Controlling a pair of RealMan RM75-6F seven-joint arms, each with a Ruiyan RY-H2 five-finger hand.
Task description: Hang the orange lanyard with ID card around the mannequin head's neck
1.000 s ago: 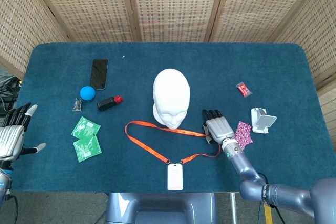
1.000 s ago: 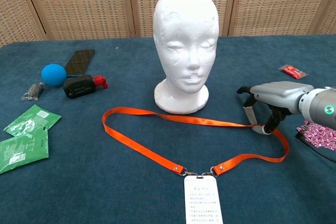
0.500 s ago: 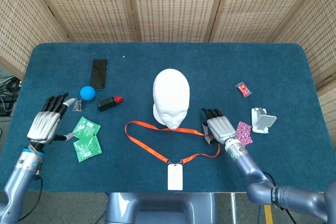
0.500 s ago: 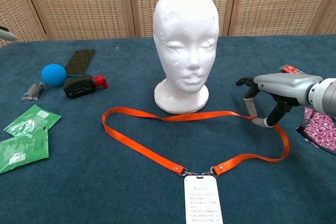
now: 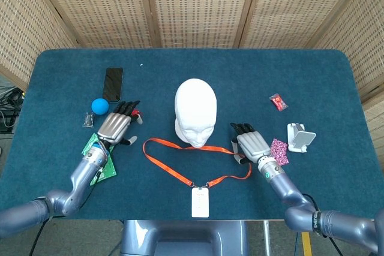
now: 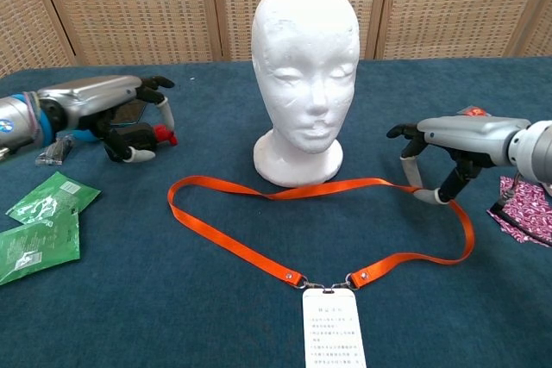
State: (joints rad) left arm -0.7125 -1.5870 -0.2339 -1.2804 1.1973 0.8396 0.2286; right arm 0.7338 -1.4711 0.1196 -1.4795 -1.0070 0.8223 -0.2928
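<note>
The orange lanyard (image 6: 285,239) lies on the blue desk (image 5: 240,82) in a loop in front of the white mannequin head (image 6: 304,75), its right end lifted a little by the right hand, its far strap running just past the base of the neck, and its ID card (image 6: 333,328) rests at the near edge. The right hand (image 6: 440,157) hovers over the loop's right end with fingers spread and curved down, touching the strap. The left hand (image 6: 112,114), fingers apart and holding nothing, hangs above a black and red object (image 6: 147,137) beside a blue ball (image 5: 99,106), a phone (image 5: 112,84) and green packets (image 6: 39,226).
</note>
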